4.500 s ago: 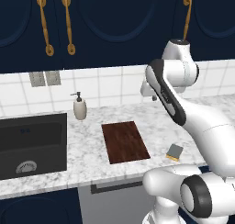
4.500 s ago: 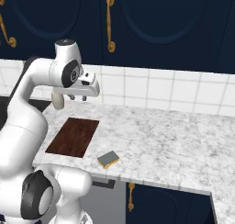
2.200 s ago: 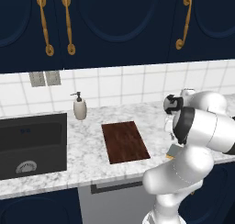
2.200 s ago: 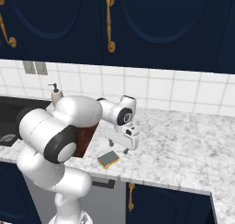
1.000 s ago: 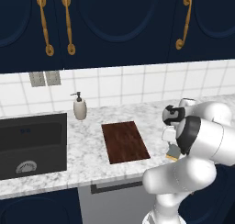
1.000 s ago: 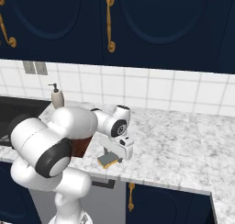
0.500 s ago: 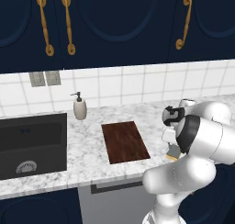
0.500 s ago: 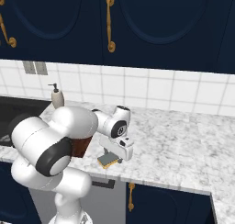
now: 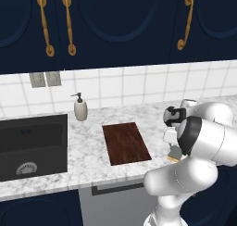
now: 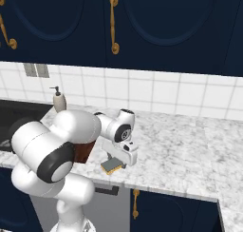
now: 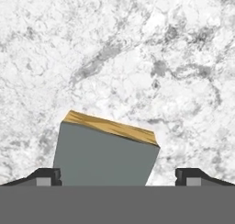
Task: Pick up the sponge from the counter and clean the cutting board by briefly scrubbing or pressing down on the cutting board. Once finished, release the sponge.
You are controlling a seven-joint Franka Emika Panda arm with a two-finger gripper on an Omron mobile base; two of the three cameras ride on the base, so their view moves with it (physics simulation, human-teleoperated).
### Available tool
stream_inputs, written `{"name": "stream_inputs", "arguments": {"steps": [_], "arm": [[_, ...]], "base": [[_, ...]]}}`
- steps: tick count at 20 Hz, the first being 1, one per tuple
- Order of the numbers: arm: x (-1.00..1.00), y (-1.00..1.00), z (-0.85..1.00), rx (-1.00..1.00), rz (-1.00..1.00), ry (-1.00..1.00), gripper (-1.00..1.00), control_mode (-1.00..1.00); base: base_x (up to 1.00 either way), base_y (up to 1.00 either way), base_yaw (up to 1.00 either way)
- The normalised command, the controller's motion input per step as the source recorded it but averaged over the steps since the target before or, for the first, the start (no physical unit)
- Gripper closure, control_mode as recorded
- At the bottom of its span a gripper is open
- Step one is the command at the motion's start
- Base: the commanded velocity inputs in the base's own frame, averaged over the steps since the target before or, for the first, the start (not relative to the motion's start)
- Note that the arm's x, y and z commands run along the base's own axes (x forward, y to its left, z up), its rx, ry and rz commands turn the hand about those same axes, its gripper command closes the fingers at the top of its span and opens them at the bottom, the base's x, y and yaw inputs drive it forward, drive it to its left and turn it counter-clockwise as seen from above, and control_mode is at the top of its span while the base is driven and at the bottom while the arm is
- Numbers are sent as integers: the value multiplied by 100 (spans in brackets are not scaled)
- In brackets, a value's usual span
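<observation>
**Hovering low over the sponge, jaws spread wide**

Pincer [image 11: 117, 175] sits right above the sponge [image 11: 104, 152], pointed down at the counter [image 11: 151, 58]. Fingertips [image 11: 45, 176] stand far apart, one off each side of the block. Grey-green top lies between them, nearer one tip than the other; yellow layer shows along the far edge. Sponge is skewed relative to the finger line, not square to it. Contact with either pad: cannot tell. Nothing gripped.

Right base view: the sponge [image 10: 113, 166] lies flat on the marble just under the hand [image 10: 124, 155], close to the front edge of the counter [image 10: 180, 150].

Left base view: part of the sponge [image 9: 174, 154] peeks from behind the arm. The cutting board [image 9: 126, 142] lies flat well to the pincer's left, apart from the sponge. Further that way: a soap dispenser [image 9: 80, 108] at the wall and a black sink [image 9: 31, 144].
</observation>
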Motion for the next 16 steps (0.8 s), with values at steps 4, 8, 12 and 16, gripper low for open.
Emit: {"name": "stream_inputs", "arguments": {"steps": [4, 8, 12, 16], "arm": [[0, 13, 0, 0, -3, 0, -100, -100], [0, 12, 0, 0, -3, 0, -100, -100], [0, 5, 0, 0, -3, 0, -100, -100], [-1, 3, -7, 0, -3, 0, -100, -100]], "base": [[0, 0, 0], [0, 0, 0], [0, 0, 0], [0, 0, 0]]}}
